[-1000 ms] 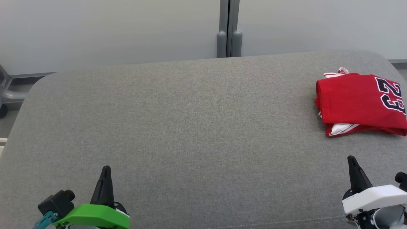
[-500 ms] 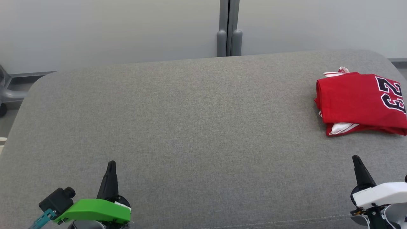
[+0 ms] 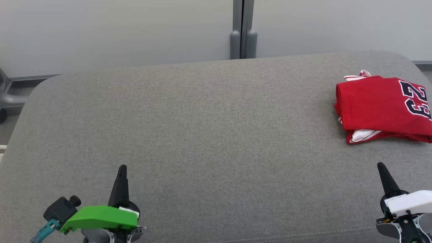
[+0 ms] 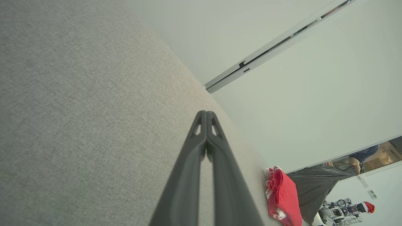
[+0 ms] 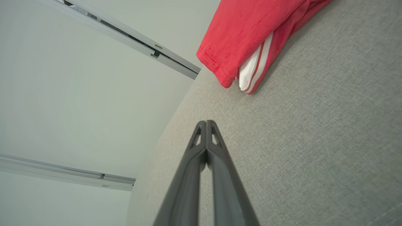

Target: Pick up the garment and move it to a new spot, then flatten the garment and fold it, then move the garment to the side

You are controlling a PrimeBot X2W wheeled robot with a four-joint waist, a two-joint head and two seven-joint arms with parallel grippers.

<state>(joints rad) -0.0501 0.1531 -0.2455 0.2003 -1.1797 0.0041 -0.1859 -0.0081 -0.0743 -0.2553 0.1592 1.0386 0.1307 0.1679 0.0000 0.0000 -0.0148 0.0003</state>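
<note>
folded red garment at the bench's right end; both tools pressed together and holding nothing

item 1: garment (image 3: 378, 104). red, folded into a flat packet, it is lying on the bench (image 3: 202, 135) at the far right, and the head view's edge is cutting off its right part. black numerals with white outlines are showing on its top layer. white trim with a red stripe is peeking out from under the near edge and at the far corner. nothing is touching it.

item 2: right tool (image 3: 381, 165). under a white wrist cover, it is pointing up the head view at the lower right. its two dark fingers are lying tip against tip with nothing between them. it is sitting near the garment's near edge but apart from it, with bare grey fabric in between.

item 3: left tool (image 3: 122, 167). under a green wrist cover at the lower left, its fingers are likewise meeting at the tips, gripping nothing. it is standing well apart from the garment.

item 4: bench. grey woven fabric with rounded corners, it is carrying the garment alone.

item 5: wall (image 3: 118, 33). pale panels are running behind the bench, and a grey post (image 3: 243, 33) is dividing them.
</note>
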